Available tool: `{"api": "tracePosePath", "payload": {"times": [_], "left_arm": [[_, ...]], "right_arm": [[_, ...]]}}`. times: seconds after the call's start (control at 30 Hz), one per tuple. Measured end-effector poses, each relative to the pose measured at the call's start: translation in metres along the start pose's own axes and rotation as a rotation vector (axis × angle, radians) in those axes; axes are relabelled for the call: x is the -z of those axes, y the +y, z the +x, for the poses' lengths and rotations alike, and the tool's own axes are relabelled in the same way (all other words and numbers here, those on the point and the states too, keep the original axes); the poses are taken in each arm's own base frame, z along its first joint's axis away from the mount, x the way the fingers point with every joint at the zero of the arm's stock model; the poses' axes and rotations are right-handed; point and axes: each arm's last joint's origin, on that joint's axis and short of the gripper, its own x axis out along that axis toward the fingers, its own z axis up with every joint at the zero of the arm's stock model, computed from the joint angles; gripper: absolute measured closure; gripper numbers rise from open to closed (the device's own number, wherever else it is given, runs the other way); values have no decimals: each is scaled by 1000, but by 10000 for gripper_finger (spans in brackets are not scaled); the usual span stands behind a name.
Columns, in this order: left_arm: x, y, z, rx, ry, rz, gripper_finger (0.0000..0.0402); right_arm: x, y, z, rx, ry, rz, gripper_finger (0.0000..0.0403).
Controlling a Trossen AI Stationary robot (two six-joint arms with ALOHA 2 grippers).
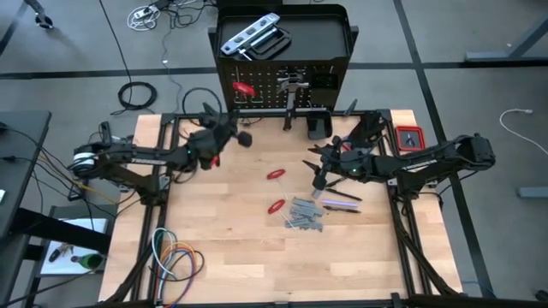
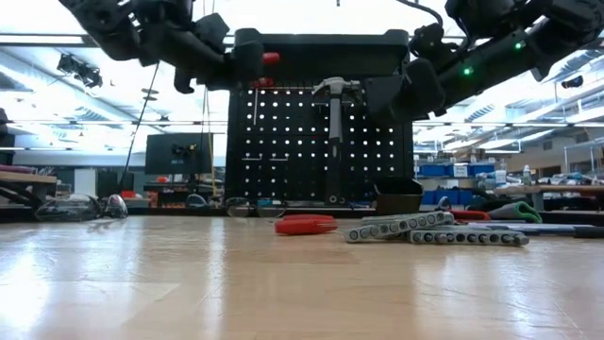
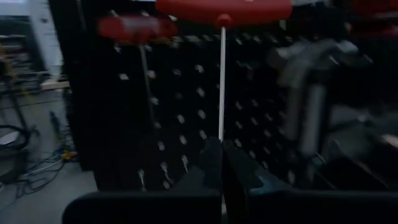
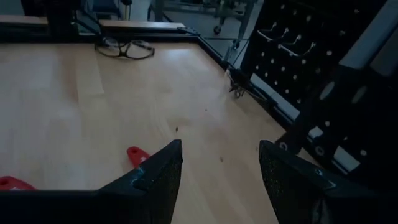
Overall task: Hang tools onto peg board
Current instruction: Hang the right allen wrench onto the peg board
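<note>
The black peg board (image 1: 282, 85) stands upright at the table's far edge. A steel hammer (image 2: 335, 90) hangs on it by its head, and a red T-handled tool (image 3: 134, 28) hangs beside it. My left gripper (image 1: 242, 137) is raised in front of the board, shut on a second red T-handled tool (image 3: 222, 74). My right gripper (image 1: 318, 181) hovers open above the table's middle, with nothing between its fingers (image 4: 221, 165). On the wood below lie grey bars with holes (image 1: 305, 214), thin screwdrivers (image 1: 341, 202) and red-handled pliers (image 1: 275, 174). My left gripper pinches the thin metal shaft's free end (image 3: 221, 134) between its two fingertips. The shaft rises from the fingertips, with the red cross handle (image 3: 224, 9) at its far end. The tool is lifted clear of the table.
A silver level (image 1: 250, 34) lies in the tray on top of the stand. A small black box (image 1: 317, 127) sits at the board's foot and a red tray (image 1: 408, 137) at the far right. Coiled coloured cables (image 1: 175, 257) lie near the front left corner.
</note>
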Motion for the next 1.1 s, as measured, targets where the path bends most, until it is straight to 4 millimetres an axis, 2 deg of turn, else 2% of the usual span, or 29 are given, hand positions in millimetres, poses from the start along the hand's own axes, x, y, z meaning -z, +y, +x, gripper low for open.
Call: {"api": "tracePosePath", "payload": {"times": [0.1,0.3,0.57,1.1], "left_arm": [[-6,3,14,-45,-11,-11,401],[-11,-6,41,-109,-14,-7,401],[1,-13,71,-232,-22,-16,401],[16,-1,93,-275,-49,-85,401]], "right_arm": [[0,1,2,0,-10,4,184],[1,2,4,-13,-6,0,184],[3,5,3,-32,4,-7,184],[1,6,2,-37,-10,-34,184]]}}
